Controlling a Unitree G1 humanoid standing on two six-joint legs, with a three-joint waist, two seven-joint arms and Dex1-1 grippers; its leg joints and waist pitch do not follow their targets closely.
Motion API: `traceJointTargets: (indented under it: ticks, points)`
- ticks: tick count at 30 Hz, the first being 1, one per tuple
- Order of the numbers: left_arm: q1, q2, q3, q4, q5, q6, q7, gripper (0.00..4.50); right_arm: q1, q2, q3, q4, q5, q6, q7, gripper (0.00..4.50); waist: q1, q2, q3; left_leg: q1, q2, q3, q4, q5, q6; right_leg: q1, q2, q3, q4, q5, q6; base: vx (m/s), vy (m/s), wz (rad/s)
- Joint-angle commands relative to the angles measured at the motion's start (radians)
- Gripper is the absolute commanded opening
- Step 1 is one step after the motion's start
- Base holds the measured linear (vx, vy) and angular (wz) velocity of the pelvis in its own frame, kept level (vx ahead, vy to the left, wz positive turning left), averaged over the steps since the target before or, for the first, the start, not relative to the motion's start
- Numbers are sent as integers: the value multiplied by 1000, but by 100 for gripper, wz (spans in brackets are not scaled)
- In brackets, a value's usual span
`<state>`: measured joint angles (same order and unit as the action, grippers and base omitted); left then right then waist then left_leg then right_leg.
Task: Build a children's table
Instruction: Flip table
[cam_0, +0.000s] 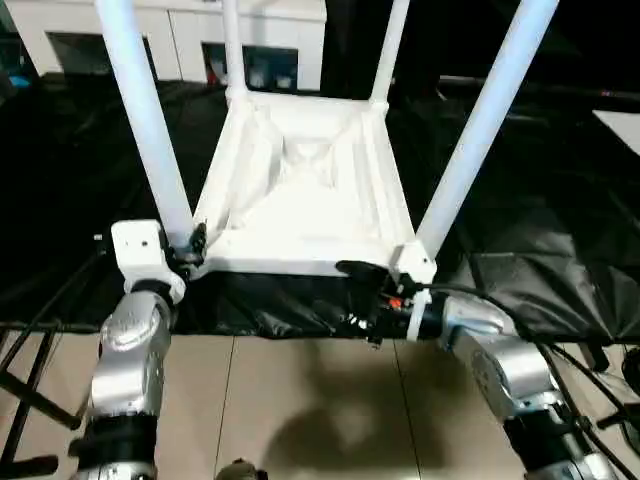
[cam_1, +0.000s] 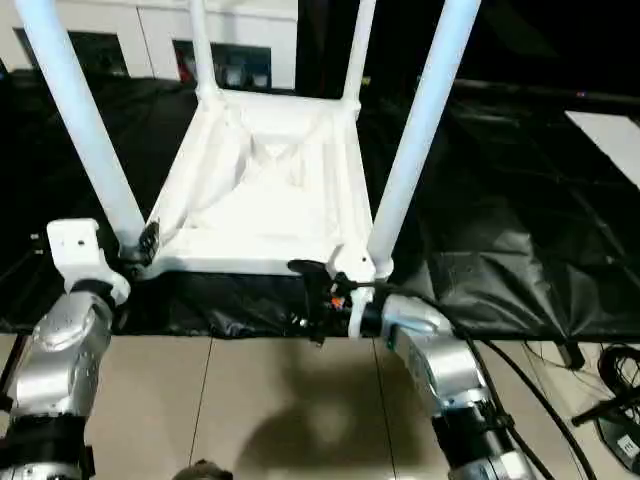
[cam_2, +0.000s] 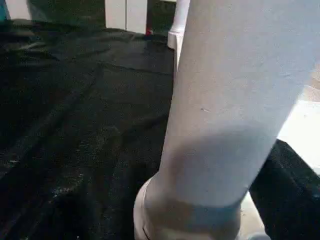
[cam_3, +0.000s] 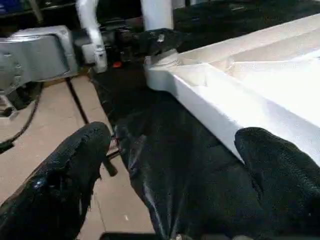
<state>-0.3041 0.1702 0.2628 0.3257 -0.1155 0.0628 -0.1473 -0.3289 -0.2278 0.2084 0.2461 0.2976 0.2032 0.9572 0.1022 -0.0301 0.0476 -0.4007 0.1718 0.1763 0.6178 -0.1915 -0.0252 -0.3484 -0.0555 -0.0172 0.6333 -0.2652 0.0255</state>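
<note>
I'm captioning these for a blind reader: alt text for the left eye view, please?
An upside-down white table top lies on black sheeting, its four legs pointing up. The left gripper and right gripper sit at its two near corners.

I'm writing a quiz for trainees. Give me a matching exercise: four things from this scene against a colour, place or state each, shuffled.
1 table top
2 cloth
3 floor
4 right gripper

a beige tiles
b open, at a near corner of the top
c white, ribbed underside up
d black, spread beneath the top

Pairs: 1-c, 2-d, 3-a, 4-b.
</note>
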Motion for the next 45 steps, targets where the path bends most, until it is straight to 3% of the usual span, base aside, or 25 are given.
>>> traceJointTargets:
  ticks: [1,12,18,20,24,25,28,32,39,40,42,45]
  points:
    - [-22,6,5,22,-21,3,-13,362,-21,-1,18,12,-10,-20,31,450,6,11,-65,37,66,-33,-79,-70,29,19,-89,27,-44,303,-231,0,0,0]
    - [-47,7,-11,70,-40,11,-40,273,-79,37,32,126,-32,-96,63,450,9,5,-63,37,70,-31,-83,-91,26,17,-95,28,-46,244,-248,0,0,0]
    - [-52,-1,-2,80,-69,21,-52,237,-96,52,27,156,-41,-125,56,450,11,10,-63,39,70,-31,-84,-92,23,16,-92,28,-47,244,-244,0,0,0]
    - [-60,-15,13,80,-99,43,-57,231,-98,54,24,161,-42,-133,50,450,12,15,-63,39,70,-32,-85,-104,15,15,-93,29,-47,237,-242,0,0,0]
    - [-81,-53,51,68,-170,96,-43,230,-96,56,20,162,-52,-140,27,450,12,10,-61,38,69,-30,-85,-113,14,15,-94,30,-49,226,-245,0,0,0]
    - [-93,-89,79,50,-236,137,-34,230,-90,60,14,170,-64,-136,-5,450,12,10,-61,39,70,-29,-86,-116,9,14,-94,30,-48,214,-249,0,0,0]
    - [-101,-120,95,28,-293,175,-35,230,-87,64,7,187,-82,-134,-45,450,15,7,-59,38,67,-25,-84,-120,8,12,-95,32,-51,184,-266,0,0,0]
    - [-96,-171,73,-37,-343,235,-58,230,-107,89,-43,283,-110,-133,-207,450,17,8,-60,37,67,-22,-84,-103,5,11,-92,32,-51,179,-274,0,0,0]
    - [-82,-183,38,-74,-317,276,-77,218,-141,165,-142,344,-33,-143,-309,450,18,7,-66,31,67,-23,-77,-58,40,13,-91,32,-43,259,-242,0,0,0]
    - [-80,-184,36,-83,-327,284,-67,218,-161,200,-191,375,17,-153,-331,450,15,5,-68,30,66,-21,-75,-38,51,11,-90,32,-39,285,-248,0,0,0]
    - [-80,-184,37,-86,-331,289,-59,218,-176,228,-234,387,74,-151,-321,450,17,4,-65,30,68,-19,-76,-54,56,8,-89,31,-42,272,-249,0,0,0]
    - [-80,-184,38,-90,-332,294,-54,218,-199,256,-289,409,138,-144,-318,450,16,10,-64,32,71,-20,-81,-81,50,6,-90,30,-42,237,-250,0,0,0]
